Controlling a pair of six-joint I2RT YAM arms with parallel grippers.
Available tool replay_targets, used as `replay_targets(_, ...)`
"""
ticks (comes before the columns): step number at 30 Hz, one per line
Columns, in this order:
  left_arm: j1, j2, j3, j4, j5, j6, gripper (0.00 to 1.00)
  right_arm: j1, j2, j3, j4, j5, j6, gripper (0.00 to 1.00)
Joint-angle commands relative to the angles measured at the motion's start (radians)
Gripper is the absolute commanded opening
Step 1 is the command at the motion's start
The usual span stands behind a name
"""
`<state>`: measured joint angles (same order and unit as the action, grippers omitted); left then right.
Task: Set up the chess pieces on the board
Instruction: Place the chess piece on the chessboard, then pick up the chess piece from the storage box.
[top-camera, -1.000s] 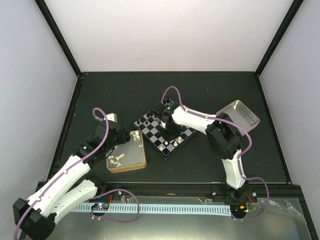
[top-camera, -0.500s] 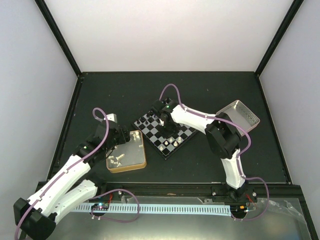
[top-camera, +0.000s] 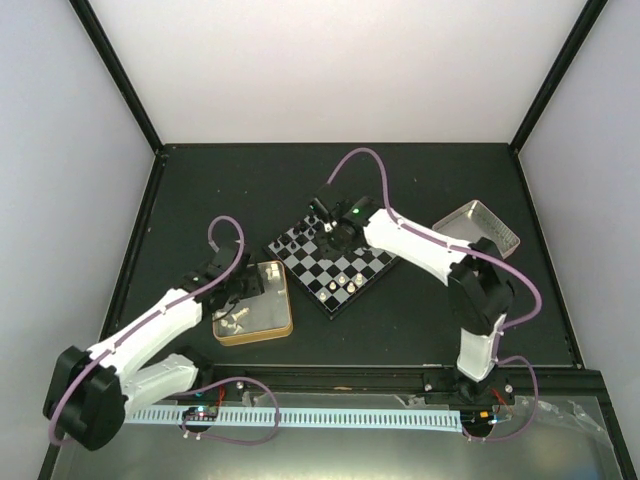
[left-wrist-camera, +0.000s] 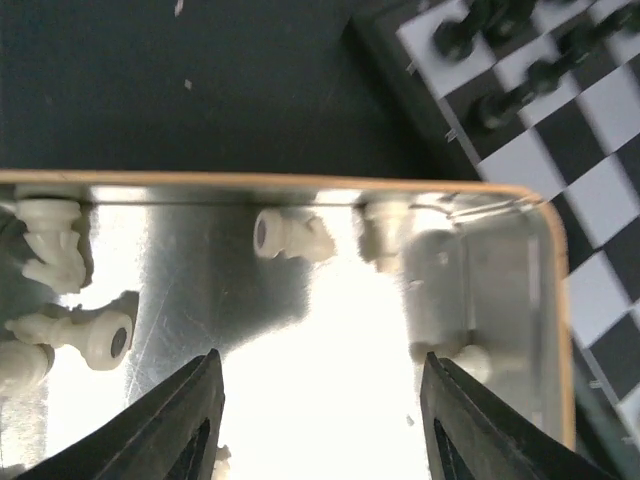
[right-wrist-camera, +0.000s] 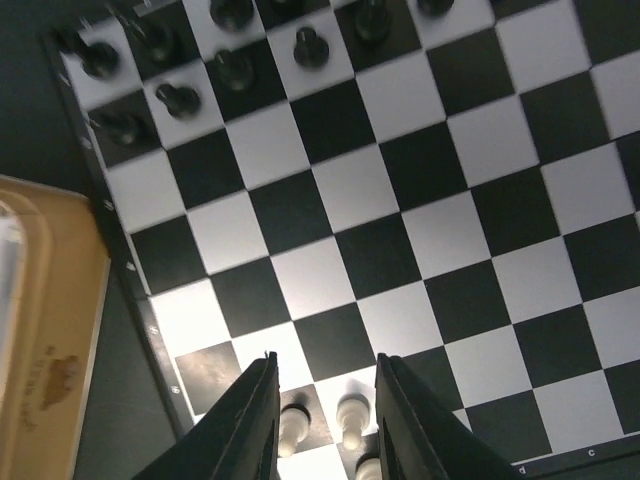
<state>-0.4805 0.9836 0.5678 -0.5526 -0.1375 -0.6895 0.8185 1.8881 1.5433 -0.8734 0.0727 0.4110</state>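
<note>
Right tool (right-wrist-camera: 325, 368) (jaws apart) hovers above board (right-wrist-camera: 400, 200).

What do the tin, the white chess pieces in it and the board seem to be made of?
Tin: probably metal; its polished floor glares and mirrors what lies in it, and the rim is gold-coloured. White chess pieces: likely moulded plastic, cream, smooth, faintly glossy. Board: flat printed squares with a soft sheen; plastic or coated card, hard to tell.
</note>
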Motion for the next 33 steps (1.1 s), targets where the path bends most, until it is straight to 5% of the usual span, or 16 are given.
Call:
replay_targets(1,0.018,0.084,-0.014,0.071,0.065,-0.087,0.51,0.0,-0.079,-0.069,0.118,0.032,0.074,0.29)
replay_targets(9,0.029,0.194,-0.041,0.169,-0.032,-0.239,0.31,0.0,-0.139,-0.15,0.157,0.006,0.079,0.29)
replay_targets(19,0.045,0.092,-0.086,0.039,-0.263,-0.33,0.5,0.001,-0.209,-0.217,0.198,-0.016,0.056,0.29)
replay_targets(33,0.091,0.192,-0.079,0.074,-0.219,-0.314,0.33,0.0,-0.238,-0.263,0.215,-0.022,0.044,0.28)
